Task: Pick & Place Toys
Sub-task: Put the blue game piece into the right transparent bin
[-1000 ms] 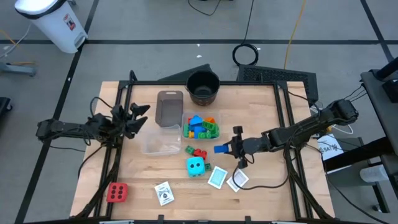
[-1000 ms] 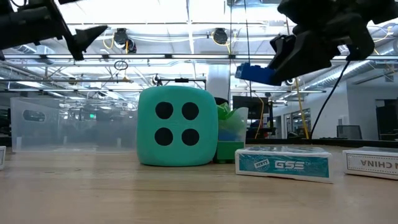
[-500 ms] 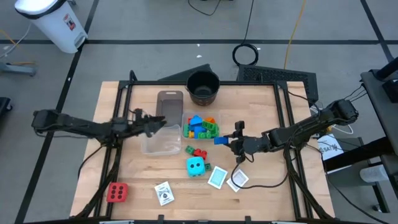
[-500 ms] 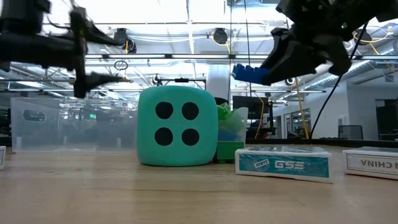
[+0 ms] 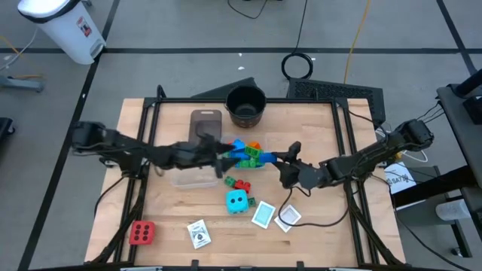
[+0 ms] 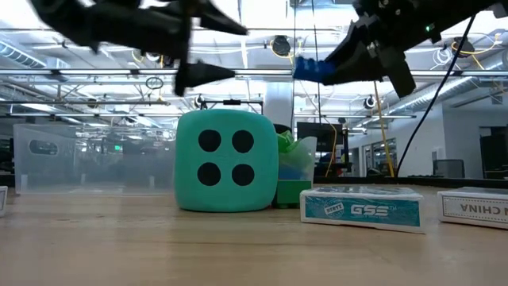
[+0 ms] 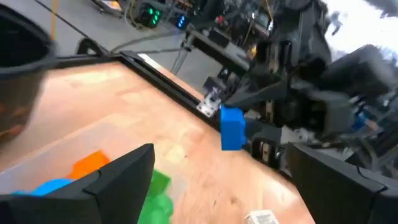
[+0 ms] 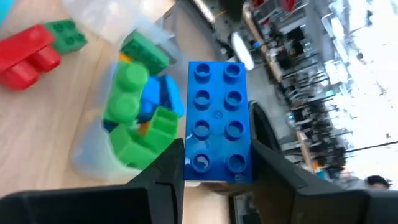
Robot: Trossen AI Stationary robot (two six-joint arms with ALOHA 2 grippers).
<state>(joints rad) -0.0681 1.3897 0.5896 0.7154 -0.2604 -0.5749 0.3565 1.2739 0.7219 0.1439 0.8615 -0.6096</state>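
The right gripper (image 8: 217, 186) is clamped on a blue building block (image 8: 217, 121), eight studs facing the wrist camera, held in the air just beside the right rim of a clear tub of blocks (image 5: 224, 141) near the middle of the tabletop (image 5: 331, 203). The left gripper (image 5: 224, 160) reaches in from the left edge over the same tub, its two fingers spread apart with nothing between them; its fingertips blur in the overhead view.

In the tub lie green, blue and orange blocks (image 5: 247, 153), partly hidden by both grippers. Just in front of the tub sit loose red and green blocks (image 5: 239, 184), then a cyan dotted cube (image 6: 226, 161) showing four black dots. Beside it lies a teal box (image 6: 362, 210) printed "GSE", and a white box (image 6: 476, 209) reads "N CHINA", its first letters cut off. A red dotted cube (image 5: 141, 232) rests near the front left corner; a white-bordered card (image 5: 199, 234) lies to its right, its print too small to read.
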